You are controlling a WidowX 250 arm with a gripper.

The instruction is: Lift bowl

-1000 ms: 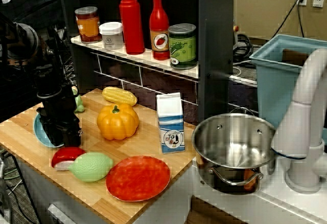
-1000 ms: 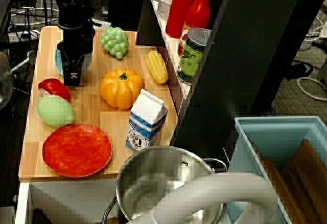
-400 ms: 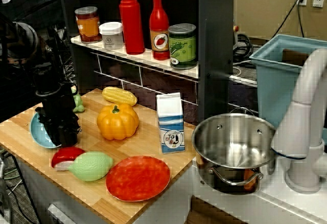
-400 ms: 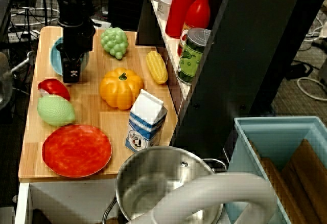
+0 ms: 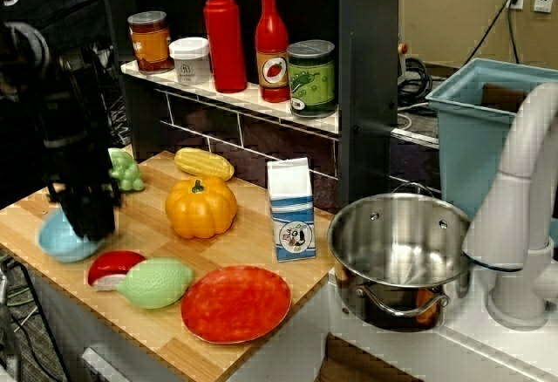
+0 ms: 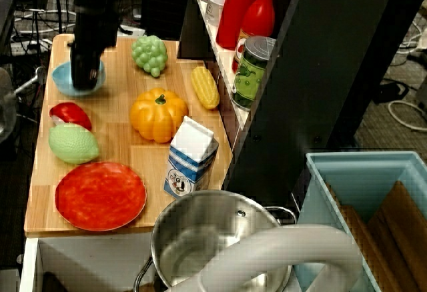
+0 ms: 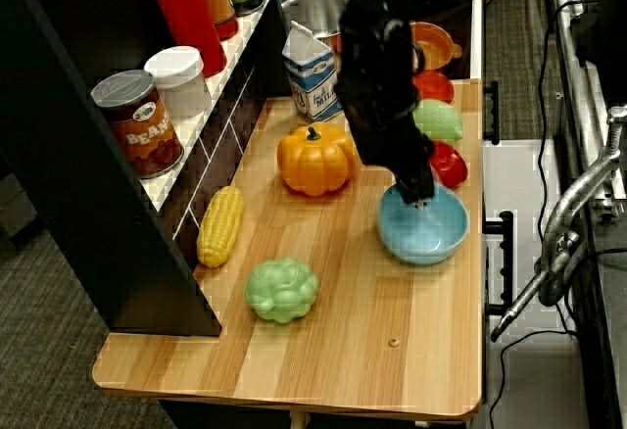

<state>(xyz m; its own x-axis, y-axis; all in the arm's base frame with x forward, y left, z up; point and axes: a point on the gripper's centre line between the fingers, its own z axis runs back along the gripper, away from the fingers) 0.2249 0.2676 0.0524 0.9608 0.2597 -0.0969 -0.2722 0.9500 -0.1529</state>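
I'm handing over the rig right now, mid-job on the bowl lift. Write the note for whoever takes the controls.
End effector: tips down inside the bowl, at its near rim; the views do not show whether it is shut on the rim.
Bowl: at the board's open edge, beside the red piece and across from the green grapes.
Done: end effector is at the bowl.
Unclear: whether the bowl is off the board yet; it may be slightly raised, I cannot confirm.
Left: confirm grip, lift straight up clear of the pumpkin.

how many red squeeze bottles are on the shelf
2: a plain tall red plastic bottle beside the white-lidded jar, and a labelled red sauce bottle next to the green can. None looks hidden.
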